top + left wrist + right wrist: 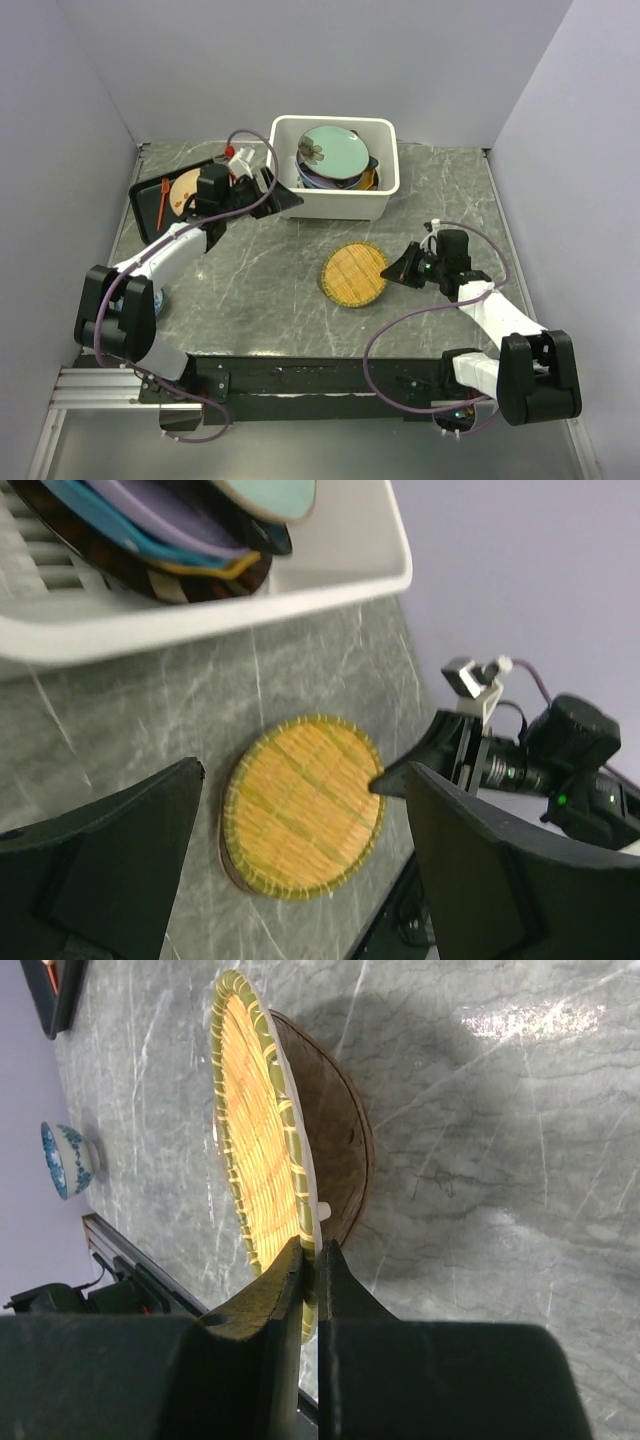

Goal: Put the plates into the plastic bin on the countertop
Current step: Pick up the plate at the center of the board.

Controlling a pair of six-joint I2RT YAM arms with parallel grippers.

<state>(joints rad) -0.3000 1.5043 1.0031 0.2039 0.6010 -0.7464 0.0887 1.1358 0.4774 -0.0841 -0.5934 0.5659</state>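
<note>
A round yellow woven-look plate (353,274) with a green rim is held up over the grey countertop (260,290), in front of the white plastic bin (333,192). My right gripper (396,270) is shut on its right rim; in the right wrist view (312,1260) the plate (255,1130) is tilted up off a brown dish (345,1130) beneath it. The bin holds several stacked plates, a pale green one with a flower (335,150) on top. My left gripper (285,200) is open and empty just left of the bin, and it hangs to the back left of the yellow plate (300,820).
A black tray (145,195) with a beige plate (186,188) and an orange utensil sits at the back left. A small blue bowl (68,1158) stands near the left arm's base. Walls close in the sides and back.
</note>
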